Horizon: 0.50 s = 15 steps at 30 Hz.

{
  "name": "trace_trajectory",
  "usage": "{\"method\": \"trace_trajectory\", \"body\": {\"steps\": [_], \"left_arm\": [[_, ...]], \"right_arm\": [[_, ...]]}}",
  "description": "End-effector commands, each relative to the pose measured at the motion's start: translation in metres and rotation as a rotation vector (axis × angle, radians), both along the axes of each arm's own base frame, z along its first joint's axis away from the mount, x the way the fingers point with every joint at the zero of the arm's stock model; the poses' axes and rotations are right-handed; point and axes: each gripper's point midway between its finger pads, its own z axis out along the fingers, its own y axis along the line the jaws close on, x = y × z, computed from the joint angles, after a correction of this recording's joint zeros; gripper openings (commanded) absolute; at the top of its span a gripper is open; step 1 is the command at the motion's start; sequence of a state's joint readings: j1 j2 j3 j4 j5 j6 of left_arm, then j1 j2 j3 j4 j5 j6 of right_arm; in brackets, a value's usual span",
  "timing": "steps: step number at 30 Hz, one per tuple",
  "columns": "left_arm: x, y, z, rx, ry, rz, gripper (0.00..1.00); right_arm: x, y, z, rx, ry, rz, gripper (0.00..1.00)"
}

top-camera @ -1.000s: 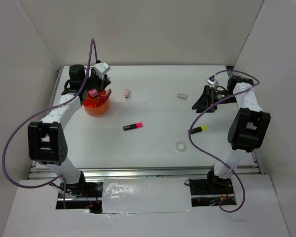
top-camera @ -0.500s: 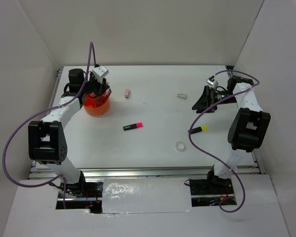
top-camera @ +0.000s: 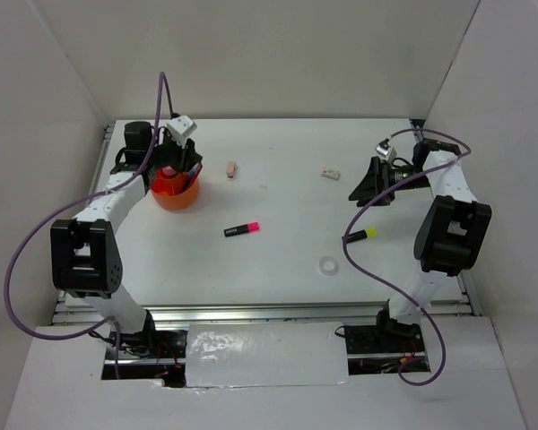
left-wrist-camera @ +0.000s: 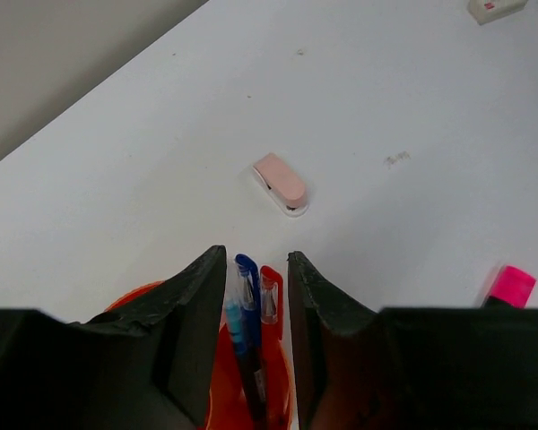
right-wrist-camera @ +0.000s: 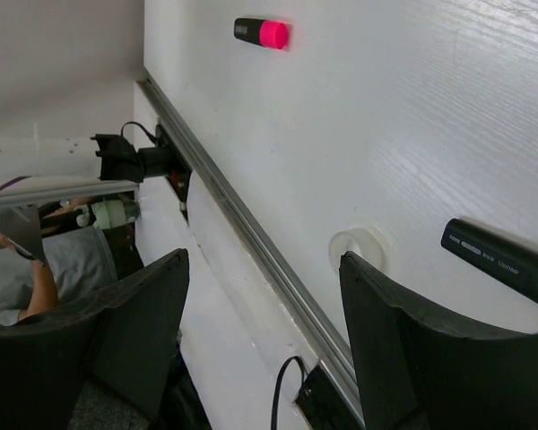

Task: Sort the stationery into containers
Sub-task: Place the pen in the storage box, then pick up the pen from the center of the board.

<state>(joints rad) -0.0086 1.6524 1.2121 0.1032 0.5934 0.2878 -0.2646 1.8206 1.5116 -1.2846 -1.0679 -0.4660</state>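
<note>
The round orange tub (top-camera: 177,192) stands at the far left, and its rim shows in the left wrist view (left-wrist-camera: 143,296). My left gripper (top-camera: 185,167) hangs right over it, jaws a little apart and empty (left-wrist-camera: 255,269). Two blue pens (left-wrist-camera: 245,296) and a red pen (left-wrist-camera: 271,291) stand in the tub below the gap. A pink stapler (top-camera: 232,169) (left-wrist-camera: 281,182), a white eraser (top-camera: 331,174), a pink highlighter (top-camera: 241,229) (right-wrist-camera: 262,32), a yellow-black highlighter (top-camera: 361,236) (right-wrist-camera: 498,260) and a clear tape ring (top-camera: 327,264) (right-wrist-camera: 357,248) lie on the table. My right gripper (top-camera: 363,184) (right-wrist-camera: 262,260) is wide open, empty, held above the table at the right.
White walls close in the table on three sides. A metal rail (top-camera: 269,311) runs along the near edge, with cables and the arm bases below it. The left arm's purple cable (top-camera: 161,98) loops above the tub.
My left gripper has dipped lower over the tub and shifted slightly. The pink cap seen at the tub a second ago still shows below it. The right arm has not moved.
</note>
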Motion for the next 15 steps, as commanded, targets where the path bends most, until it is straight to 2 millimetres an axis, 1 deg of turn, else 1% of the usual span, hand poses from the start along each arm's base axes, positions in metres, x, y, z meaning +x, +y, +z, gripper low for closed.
{"method": "trace_trajectory", "body": {"steps": [1, 2, 3, 4, 5, 6, 7, 8, 9, 10, 11, 12, 13, 14, 15], "left_arm": [[-0.005, -0.023, 0.057, -0.036, -0.031, -0.065, 0.46], [-0.004, -0.033, 0.073, -0.001, -0.068, -0.102, 0.44], [-0.023, -0.060, 0.052, 0.028, 0.032, -0.172, 0.42], [-0.026, -0.069, 0.042, 0.079, 0.055, -0.175, 0.42], [-0.031, -0.082, 0.038, 0.151, 0.042, -0.220, 0.40], [-0.046, -0.110, 0.019, 0.198, 0.083, -0.286, 0.39], [-0.057, -0.118, 0.001, 0.246, 0.143, -0.304, 0.38], [-0.058, -0.120, -0.010, 0.316, 0.158, -0.289, 0.37], [-0.069, -0.137, -0.032, 0.359, 0.212, -0.341, 0.36], [-0.078, -0.140, -0.044, 0.387, 0.266, -0.359, 0.38], [-0.083, -0.144, -0.065, 0.416, 0.329, -0.375, 0.39], [-0.088, -0.150, -0.073, 0.429, 0.359, -0.392, 0.40], [-0.093, -0.152, -0.078, 0.445, 0.399, -0.405, 0.40], [-0.097, -0.155, -0.098, 0.478, 0.453, -0.414, 0.40], [-0.098, -0.156, -0.104, 0.495, 0.476, -0.416, 0.41]], "right_arm": [[-0.002, 0.001, 0.001, -0.026, -0.038, 0.012, 0.74], [0.000, 0.001, -0.001, -0.035, -0.046, 0.014, 0.74], [0.000, 0.000, -0.003, -0.054, -0.047, 0.012, 0.74], [0.000, 0.001, -0.004, -0.063, -0.047, 0.014, 0.74], [0.002, 0.002, -0.005, -0.073, -0.055, 0.020, 0.74], [0.002, 0.003, -0.006, -0.088, -0.055, 0.019, 0.74], [0.002, 0.002, -0.007, -0.094, -0.060, 0.016, 0.74], [0.001, 0.003, -0.007, -0.099, -0.061, 0.020, 0.74], [0.001, 0.003, -0.008, -0.109, -0.060, 0.020, 0.74], [0.000, 0.003, -0.008, -0.112, -0.063, 0.021, 0.74], [-0.001, 0.003, -0.009, -0.116, -0.061, 0.023, 0.74], [-0.002, 0.002, -0.011, -0.123, -0.056, 0.023, 0.74], [-0.002, 0.002, -0.011, -0.126, -0.057, 0.022, 0.74], [-0.002, 0.002, -0.012, -0.129, -0.057, 0.025, 0.74], [-0.003, 0.001, -0.013, -0.133, -0.054, 0.026, 0.74]]}}
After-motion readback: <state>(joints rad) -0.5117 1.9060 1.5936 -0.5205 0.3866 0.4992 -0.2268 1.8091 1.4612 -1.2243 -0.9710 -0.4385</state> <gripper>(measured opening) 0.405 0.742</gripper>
